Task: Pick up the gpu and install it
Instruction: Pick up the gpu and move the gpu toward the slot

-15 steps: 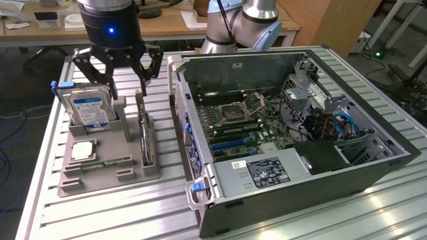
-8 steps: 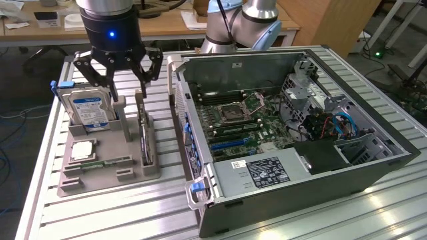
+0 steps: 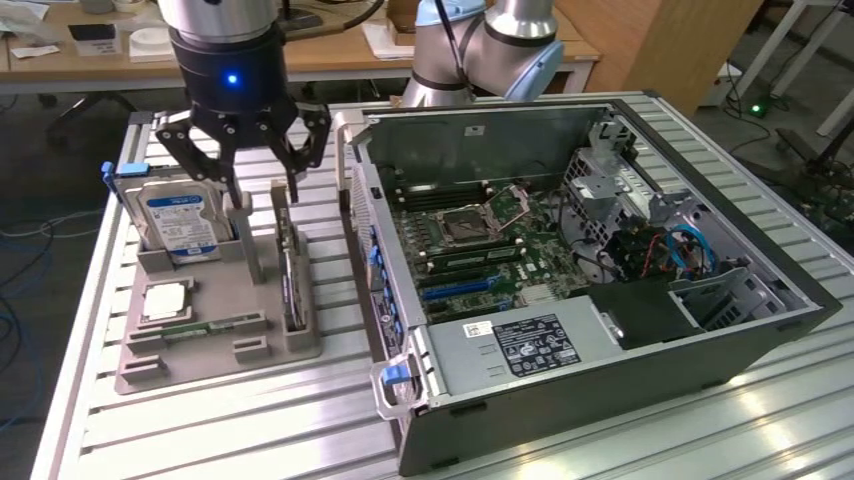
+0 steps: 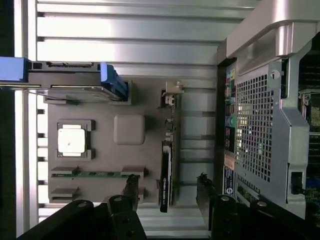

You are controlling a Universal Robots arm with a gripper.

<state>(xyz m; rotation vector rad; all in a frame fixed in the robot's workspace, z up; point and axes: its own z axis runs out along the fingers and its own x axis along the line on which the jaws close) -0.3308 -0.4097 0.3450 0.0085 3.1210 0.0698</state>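
Observation:
The gpu (image 3: 286,268) stands on edge in a slot along the side of the grey holder tray (image 3: 214,352) nearest the computer, a narrow dark strip. My gripper (image 3: 264,196) hangs open above the gpu, holding nothing. In the wrist view the gpu (image 4: 166,172) lies between my two spread fingers, and the gripper (image 4: 167,191) is centred over one end of it, apart from the card.
The tray also carries a silver hard drive (image 3: 180,220) with a blue-white label, a square processor (image 3: 163,300) and a green memory stick (image 3: 203,327). The open computer case (image 3: 587,270) lies at the exterior view's right on the slatted metal table (image 3: 200,430), motherboard exposed.

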